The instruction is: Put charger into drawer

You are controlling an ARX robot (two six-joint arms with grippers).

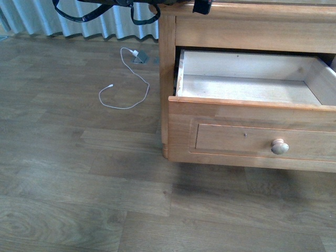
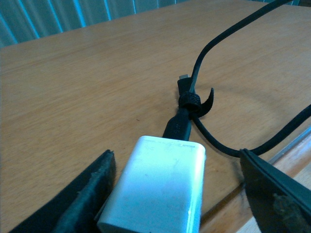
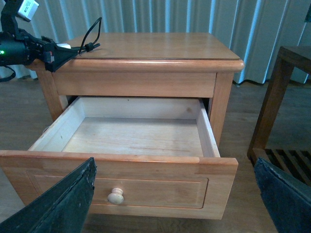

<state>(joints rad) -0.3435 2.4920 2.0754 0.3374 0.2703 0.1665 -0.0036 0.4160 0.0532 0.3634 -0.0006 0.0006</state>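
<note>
The charger [image 2: 158, 187], a white block, lies on the nightstand top [image 2: 87, 82], with its thick black cable [image 2: 204, 53] strapped and looping away. My left gripper [image 2: 177, 155] is open, with one finger on each side of the block; I cannot tell whether they touch it. The drawer [image 1: 247, 86] stands pulled out, its pale inside empty, with a round knob [image 1: 280, 147] on its front. In the right wrist view the open drawer [image 3: 136, 136] lies below my open, empty right gripper [image 3: 175, 162], and the left arm [image 3: 29, 48] is at the nightstand's top corner.
A thin white cable [image 1: 144, 86] with a grey adapter [image 1: 140, 56] lies on the wooden floor left of the nightstand. Black cable loops [image 1: 79, 17] hang over the top's edge. A pale curtain [image 1: 31, 21] is behind. Dark wooden furniture [image 3: 284, 97] stands beside the nightstand.
</note>
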